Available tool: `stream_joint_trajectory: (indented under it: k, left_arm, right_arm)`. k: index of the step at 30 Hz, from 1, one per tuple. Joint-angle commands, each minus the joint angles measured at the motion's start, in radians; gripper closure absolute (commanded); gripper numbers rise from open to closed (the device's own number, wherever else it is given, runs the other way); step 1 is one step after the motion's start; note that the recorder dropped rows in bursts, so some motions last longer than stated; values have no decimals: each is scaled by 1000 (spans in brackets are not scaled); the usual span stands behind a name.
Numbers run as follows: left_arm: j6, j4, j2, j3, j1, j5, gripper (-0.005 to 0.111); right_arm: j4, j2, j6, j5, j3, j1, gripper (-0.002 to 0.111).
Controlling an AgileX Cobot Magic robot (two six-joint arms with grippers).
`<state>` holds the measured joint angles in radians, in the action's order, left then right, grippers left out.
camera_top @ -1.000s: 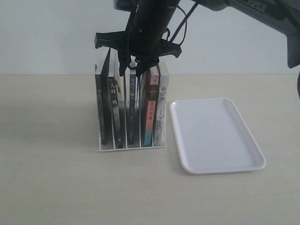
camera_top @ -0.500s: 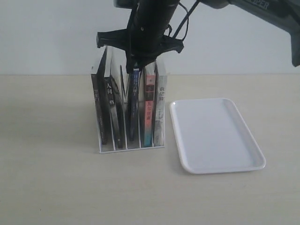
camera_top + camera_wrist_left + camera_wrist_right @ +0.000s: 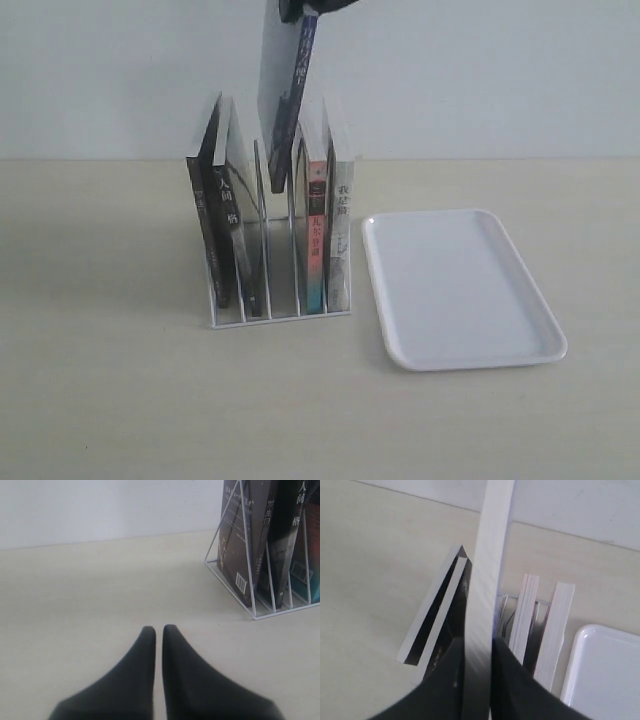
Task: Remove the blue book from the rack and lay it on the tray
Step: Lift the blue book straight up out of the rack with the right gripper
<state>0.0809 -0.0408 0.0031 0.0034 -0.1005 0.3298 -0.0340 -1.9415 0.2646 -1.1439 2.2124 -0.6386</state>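
Note:
The blue book [image 3: 288,95] hangs in the air above the rack [image 3: 275,305], tilted, its lower corner still between the dividers. My right gripper [image 3: 478,647] is shut on the book's page edge [image 3: 487,570]; in the exterior view only a dark bit of it shows at the top edge. The white tray [image 3: 460,288] lies flat to the right of the rack, also showing as the tray [image 3: 605,675] corner. My left gripper [image 3: 158,630] is shut on nothing, low over the table, away from the rack [image 3: 235,555].
Two black-covered books [image 3: 222,225] lean at the rack's left. A red-and-teal-spined book [image 3: 317,235] and a pale book [image 3: 342,235] stand at its right. The wall runs behind the table.
The right gripper has risen out of the exterior view's top, pulling the blue book up from its middle slot. The black books lean further left. The tray has not moved.

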Motion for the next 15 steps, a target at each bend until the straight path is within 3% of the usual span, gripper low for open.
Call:
stream_joint_trajectory:
  k: [1,7,12,15]
  left_arm:
    - [-7,1,-3,-3,0,-15,102]
    - [-7,1,-3,-3,0,-15,102]
    - [-7,1,-3,-3,0,-15,102]
    - [-7,1,-3,-3,0,-15,102]
  right_arm:
    - [34,60,-74,29,12,0,108]
    - [98,163,-151,40,12,0,108]
    - [354,308,-164,-77,12,0,108]
    - [398,387,-171,-77,-14,0,108]
